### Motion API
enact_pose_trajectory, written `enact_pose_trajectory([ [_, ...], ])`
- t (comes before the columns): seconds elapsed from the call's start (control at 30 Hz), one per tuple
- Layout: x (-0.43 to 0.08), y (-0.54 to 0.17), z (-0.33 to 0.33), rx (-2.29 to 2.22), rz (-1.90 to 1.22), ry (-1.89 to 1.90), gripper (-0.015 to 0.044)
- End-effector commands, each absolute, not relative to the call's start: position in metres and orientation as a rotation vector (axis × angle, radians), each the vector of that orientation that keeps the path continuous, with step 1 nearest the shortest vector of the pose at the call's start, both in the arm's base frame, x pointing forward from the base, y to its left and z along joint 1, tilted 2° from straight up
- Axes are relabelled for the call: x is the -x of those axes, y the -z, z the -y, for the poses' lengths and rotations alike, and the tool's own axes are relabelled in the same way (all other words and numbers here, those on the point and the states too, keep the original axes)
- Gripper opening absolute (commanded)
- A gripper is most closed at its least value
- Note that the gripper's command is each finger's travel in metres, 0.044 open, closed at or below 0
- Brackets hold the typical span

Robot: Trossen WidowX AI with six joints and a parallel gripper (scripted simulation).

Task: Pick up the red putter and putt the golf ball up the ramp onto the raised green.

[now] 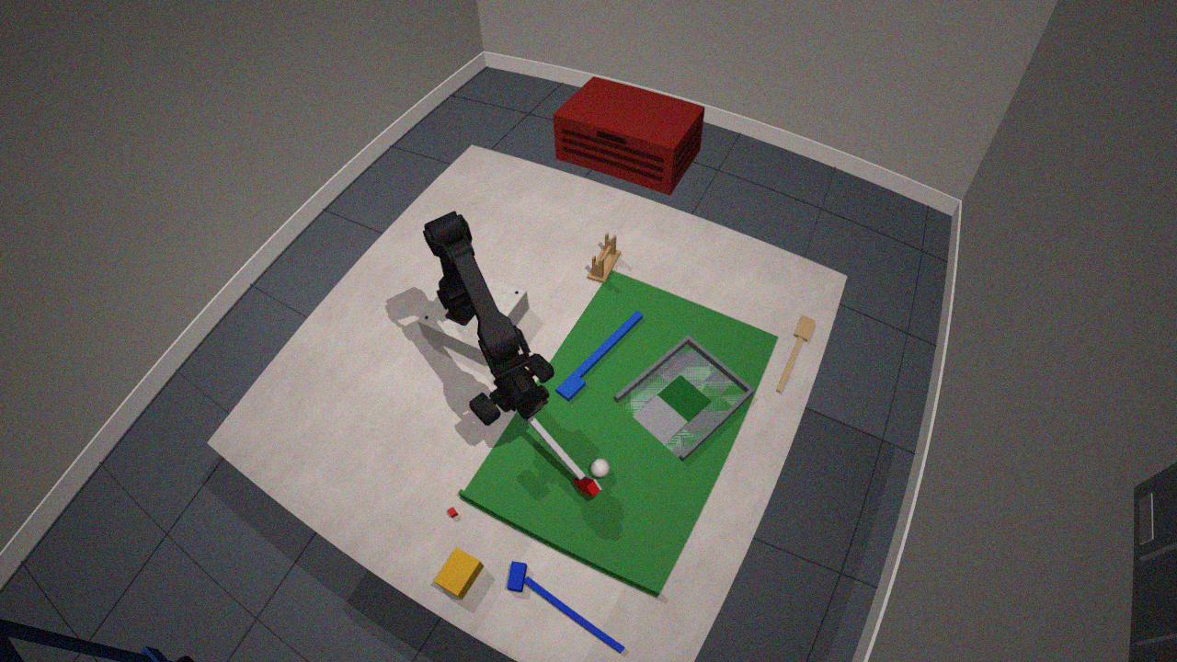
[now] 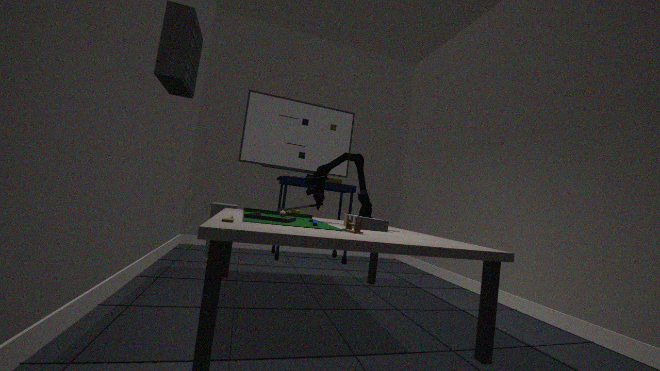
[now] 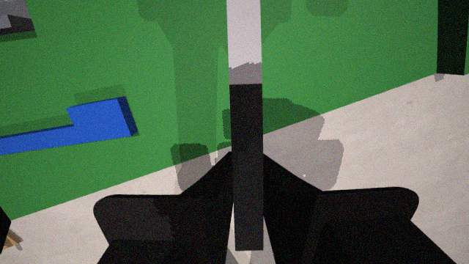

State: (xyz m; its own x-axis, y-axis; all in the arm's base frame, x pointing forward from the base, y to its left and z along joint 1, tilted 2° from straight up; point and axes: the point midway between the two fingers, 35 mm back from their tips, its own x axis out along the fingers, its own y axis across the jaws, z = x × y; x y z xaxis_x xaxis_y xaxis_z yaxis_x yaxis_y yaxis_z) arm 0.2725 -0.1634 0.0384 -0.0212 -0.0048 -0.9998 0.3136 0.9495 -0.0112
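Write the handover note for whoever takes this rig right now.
Gripper: shut on the putter's black grip, shaft slanting down over the mat.
Putter head: right beside the ball, on the side away from the green; whether they touch cannot be told.
Done: putter picked up and brought to the ball.
Left: putt the ball up the ramp so it rests on the green.

Open green between ball and ramp

From the golf ball (image 1: 599, 466) toward the grey ramp (image 1: 658, 416), bare green mat (image 1: 625, 510) lay open. The blue putter (image 1: 599, 354) lay apart to one side; the walled raised green (image 1: 684, 395) blocked passage beyond.
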Motion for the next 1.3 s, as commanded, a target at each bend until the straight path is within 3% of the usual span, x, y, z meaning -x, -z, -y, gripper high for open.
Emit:
enact_pose_trajectory([
  [0.0,-0.273,-0.039,0.163,-0.244,-1.576,0.258,0.0],
  [0.67,-0.264,-0.036,0.188,-0.251,-1.577,0.268,0.0],
  [1.03,-0.306,-0.035,0.068,-0.252,-1.57,0.256,0.0],
  [1.27,-0.308,-0.038,0.061,-0.252,-1.57,0.255,0.0],
])
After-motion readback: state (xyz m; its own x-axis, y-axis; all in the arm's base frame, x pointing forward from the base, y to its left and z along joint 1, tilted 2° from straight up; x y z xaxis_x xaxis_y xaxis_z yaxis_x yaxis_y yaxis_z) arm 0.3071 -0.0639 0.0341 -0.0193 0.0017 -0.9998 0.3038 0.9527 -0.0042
